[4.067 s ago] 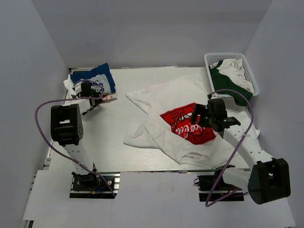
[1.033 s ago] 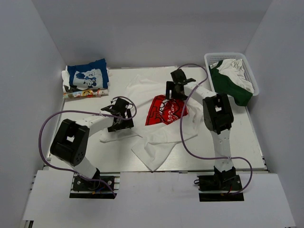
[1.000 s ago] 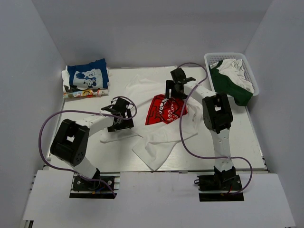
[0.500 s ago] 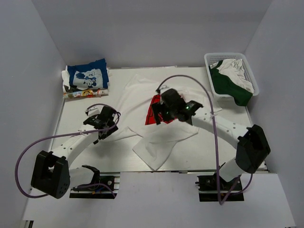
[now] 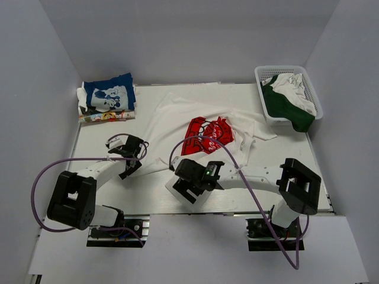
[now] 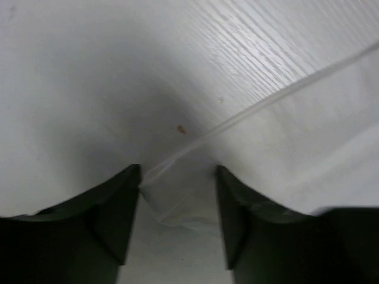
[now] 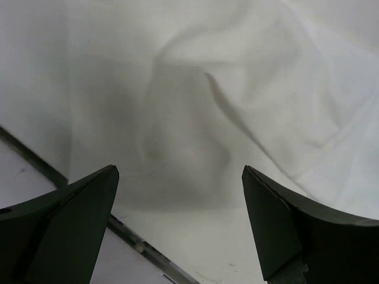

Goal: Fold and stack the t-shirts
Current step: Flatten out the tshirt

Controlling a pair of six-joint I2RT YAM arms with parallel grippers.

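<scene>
Now my left claw [image 6: 177,198] has begun closing, the white shirt [image 5: 172,115] corner between its jaws, not yet pinched; my right claw [image 7: 177,177] has left the logo [image 5: 207,135] and gapes wide just above the shirt's near edge, so I'd judge spreading comes next

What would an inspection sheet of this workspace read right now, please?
Surface: white table.
Job's things: white t-shirt crumpled mid-table, red logo up; blue t-shirt folded atop a stack, far left corner.
Clutter: basket, far right, holding green and white clothes.
Grippers: left gripper open astride a white cloth corner; right gripper open above the white t-shirt's near edge.
Cables: purple cables loop from both arms.
Surroundings: plain walls.
</scene>
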